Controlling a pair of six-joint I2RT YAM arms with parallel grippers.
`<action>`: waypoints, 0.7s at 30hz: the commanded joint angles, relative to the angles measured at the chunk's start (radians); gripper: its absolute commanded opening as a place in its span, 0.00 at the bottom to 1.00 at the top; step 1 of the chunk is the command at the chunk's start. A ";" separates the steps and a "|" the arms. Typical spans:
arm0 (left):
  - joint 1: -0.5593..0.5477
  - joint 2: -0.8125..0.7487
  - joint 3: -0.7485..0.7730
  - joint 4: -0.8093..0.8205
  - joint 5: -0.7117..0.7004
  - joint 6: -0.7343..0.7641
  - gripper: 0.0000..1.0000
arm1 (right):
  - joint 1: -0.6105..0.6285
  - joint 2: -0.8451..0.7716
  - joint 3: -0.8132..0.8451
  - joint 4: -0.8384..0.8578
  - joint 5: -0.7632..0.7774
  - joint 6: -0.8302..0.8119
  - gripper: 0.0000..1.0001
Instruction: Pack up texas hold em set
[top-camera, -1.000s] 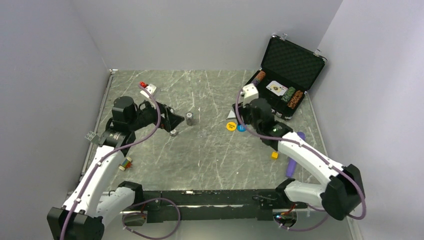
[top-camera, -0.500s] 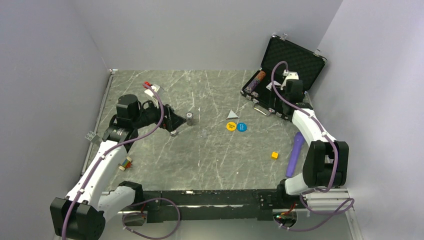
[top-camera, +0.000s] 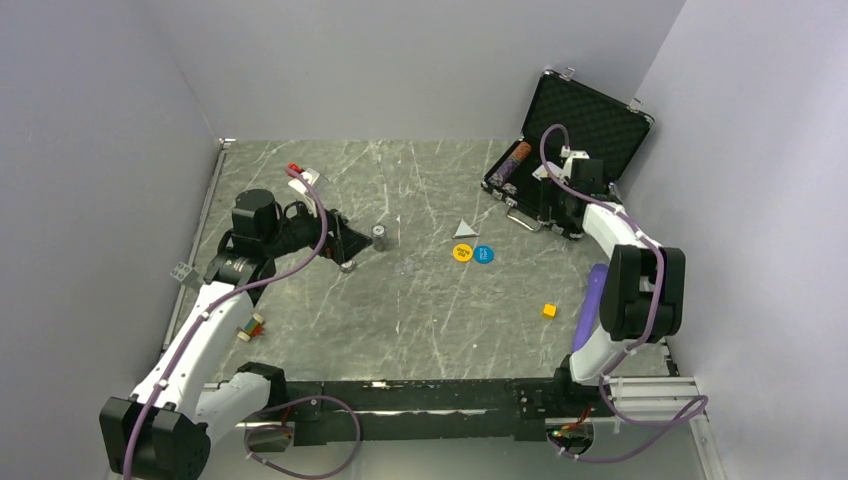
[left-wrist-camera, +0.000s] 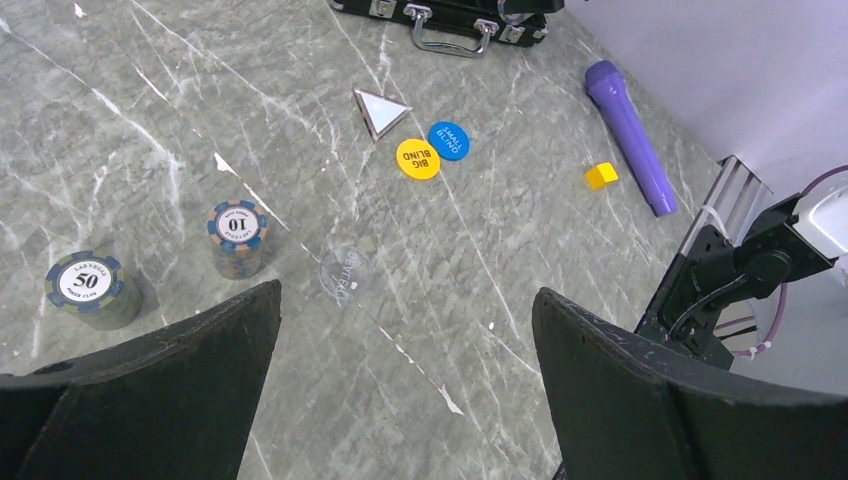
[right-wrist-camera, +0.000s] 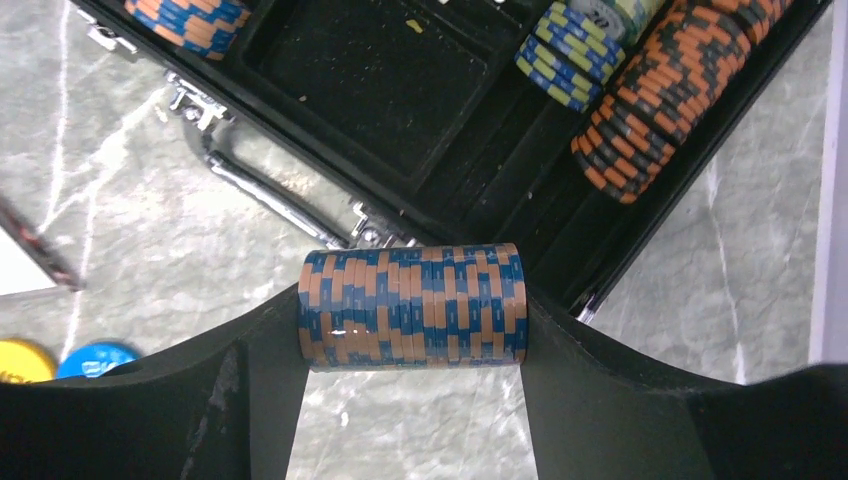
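The black briefcase (top-camera: 585, 118) stands open at the back right, and its foam tray (right-wrist-camera: 400, 90) holds rows of chips (right-wrist-camera: 670, 90). My right gripper (right-wrist-camera: 412, 335) is shut on a row of blue and orange chips (right-wrist-camera: 412, 305), held over the case's front edge (top-camera: 553, 200). My left gripper (left-wrist-camera: 405, 330) is open and empty, well above the table (top-camera: 345, 240). Near it are a chip stack marked 10 (left-wrist-camera: 237, 238), a stack marked 50 (left-wrist-camera: 90, 288) and a clear disc (left-wrist-camera: 345, 275). The yellow disc (left-wrist-camera: 418, 159) and the blue disc (left-wrist-camera: 448, 140) lie side by side mid-table.
A silver triangle (left-wrist-camera: 381, 110) lies behind the discs. A small yellow cube (left-wrist-camera: 601, 176) and a purple stick (left-wrist-camera: 630, 135) lie at the right. A small coloured toy (top-camera: 250, 327) lies by the left edge. Walls close in on three sides.
My right arm has swung from mid-table to the front of the case. My left arm has barely moved.
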 joint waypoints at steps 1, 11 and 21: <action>0.005 0.005 0.006 0.021 0.018 0.016 1.00 | -0.015 0.054 0.130 0.049 -0.035 -0.142 0.00; 0.005 0.028 0.011 0.015 0.017 0.024 1.00 | -0.040 0.246 0.359 -0.132 -0.098 -0.277 0.00; 0.005 0.048 0.013 0.011 0.020 0.026 0.99 | -0.041 0.298 0.436 -0.227 -0.098 -0.340 0.00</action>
